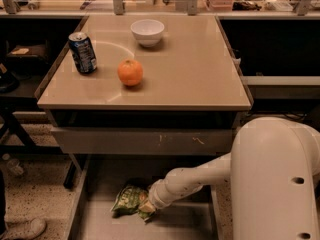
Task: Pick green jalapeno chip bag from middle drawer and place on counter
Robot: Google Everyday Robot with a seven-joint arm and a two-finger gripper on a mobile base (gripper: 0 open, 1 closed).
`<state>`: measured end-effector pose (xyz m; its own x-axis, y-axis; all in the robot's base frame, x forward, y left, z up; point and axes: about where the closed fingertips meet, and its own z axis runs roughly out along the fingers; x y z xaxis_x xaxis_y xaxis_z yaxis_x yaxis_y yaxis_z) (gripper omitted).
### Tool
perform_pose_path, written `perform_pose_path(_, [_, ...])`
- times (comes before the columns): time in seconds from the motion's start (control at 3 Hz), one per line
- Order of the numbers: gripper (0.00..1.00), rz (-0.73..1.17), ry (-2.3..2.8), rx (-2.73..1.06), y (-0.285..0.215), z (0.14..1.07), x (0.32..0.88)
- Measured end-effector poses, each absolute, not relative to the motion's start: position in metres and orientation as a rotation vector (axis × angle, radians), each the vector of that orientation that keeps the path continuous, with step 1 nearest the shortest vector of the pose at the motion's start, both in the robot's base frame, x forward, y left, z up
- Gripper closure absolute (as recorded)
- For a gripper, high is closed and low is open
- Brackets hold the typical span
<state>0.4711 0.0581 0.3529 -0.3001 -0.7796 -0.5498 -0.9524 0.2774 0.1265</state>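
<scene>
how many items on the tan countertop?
3: dark blue soda can left, round orange fruit centre-left, white bowl at back. Gripper is below, at green foil bag in grey drawer.

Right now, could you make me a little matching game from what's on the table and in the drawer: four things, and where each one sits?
Things:
1 can
2 orange
3 bowl
4 chip bag

Places:
A in the drawer, at the gripper
B far end of the counter
C left side of the counter, upright
D on the counter, right of the can, closer to the front edge than the bowl

Pairs: 1-C, 2-D, 3-B, 4-A
</scene>
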Motion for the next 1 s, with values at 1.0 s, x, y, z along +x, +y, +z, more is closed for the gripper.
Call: perform_pose_path(1.0, [1.00,0.685,2.161,-1.522,0.047,0.397,0.449])
